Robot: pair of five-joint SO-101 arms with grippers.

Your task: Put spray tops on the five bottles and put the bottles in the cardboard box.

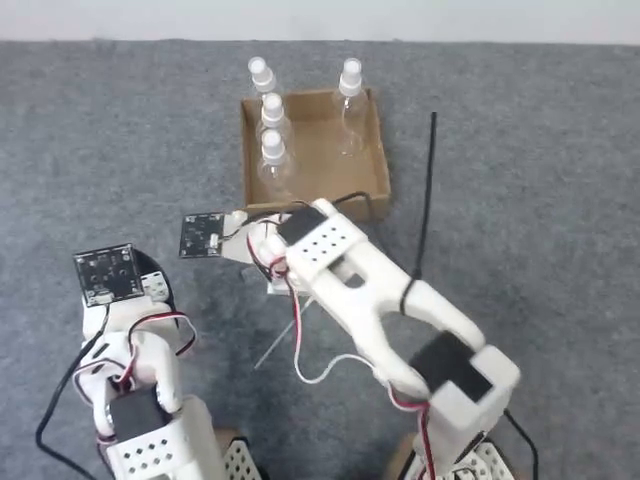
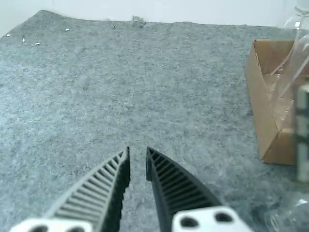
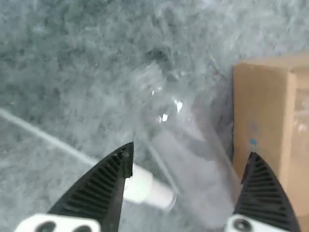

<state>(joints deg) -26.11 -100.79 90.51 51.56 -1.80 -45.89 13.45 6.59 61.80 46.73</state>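
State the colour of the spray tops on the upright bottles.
White; the high view shows the spray tops best.

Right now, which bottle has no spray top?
The clear bottle lying outside the cardboard box, framed by the right end effector; the four upright ones are capped.

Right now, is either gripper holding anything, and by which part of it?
Nothing is held. The right gripper stands wide open around the uncapped bottle lying on the mat, not closed on it. The left gripper is empty too.
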